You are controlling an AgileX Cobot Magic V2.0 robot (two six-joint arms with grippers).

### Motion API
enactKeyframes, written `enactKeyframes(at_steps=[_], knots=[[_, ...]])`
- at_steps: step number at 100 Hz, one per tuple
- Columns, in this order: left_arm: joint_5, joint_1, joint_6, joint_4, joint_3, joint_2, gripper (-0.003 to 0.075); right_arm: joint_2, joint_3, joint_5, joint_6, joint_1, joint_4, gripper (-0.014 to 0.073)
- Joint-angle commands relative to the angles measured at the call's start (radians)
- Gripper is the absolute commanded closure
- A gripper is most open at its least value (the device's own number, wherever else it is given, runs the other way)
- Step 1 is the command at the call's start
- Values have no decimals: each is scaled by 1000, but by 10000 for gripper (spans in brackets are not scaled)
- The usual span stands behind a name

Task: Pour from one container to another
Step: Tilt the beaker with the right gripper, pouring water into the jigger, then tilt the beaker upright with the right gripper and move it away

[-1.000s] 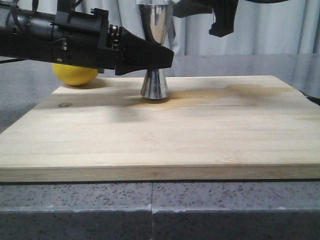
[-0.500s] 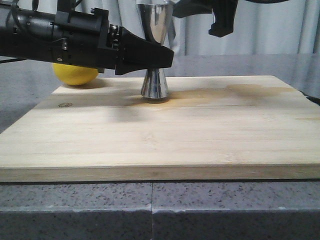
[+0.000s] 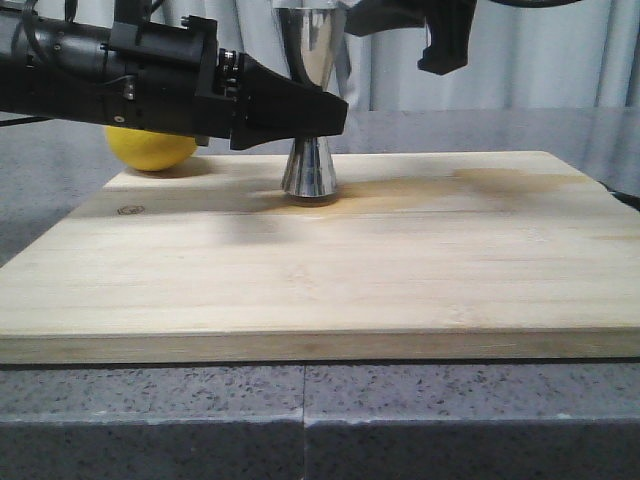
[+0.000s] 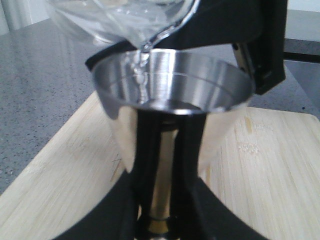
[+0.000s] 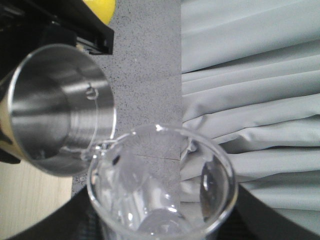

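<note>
Right now the steel jigger (image 3: 312, 110) stands upright toward the back of the wooden cutting board (image 3: 330, 270), with the left gripper (image 3: 318, 110) closed around its narrow gold waist; in the left wrist view the black fingers (image 4: 142, 145) press in on either side of the stem below the wide upper cup. Above it, the glass beaker (image 5: 160, 185) is tipped so that its pouring lip sits just over the rim of the jigger's open cup, and a thin clear stream (image 4: 142, 65) runs from the lip down into the steel bowl. The right gripper (image 3: 440, 40) sits high above the board near the jigger's top; its fingers are clamped on the beaker, showing as dark shapes beside the glass. A yellow lemon (image 3: 150, 148) lies on the board's far left corner, partly hidden by the left arm.
</note>
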Motion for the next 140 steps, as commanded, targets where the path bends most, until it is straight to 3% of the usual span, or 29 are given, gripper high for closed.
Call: enactKeyframes(at_steps=[1, 87, 140], knots=[[107, -7, -4, -87, -30, -46, 739, -33, -38, 22, 1, 1, -26, 315], [107, -7, -4, -87, -30, -46, 739, -33, -38, 31, -39, 1, -26, 315], [107, -7, -4, -87, -30, -46, 739, -57, -38, 58, -12, -12, 297, 315]])
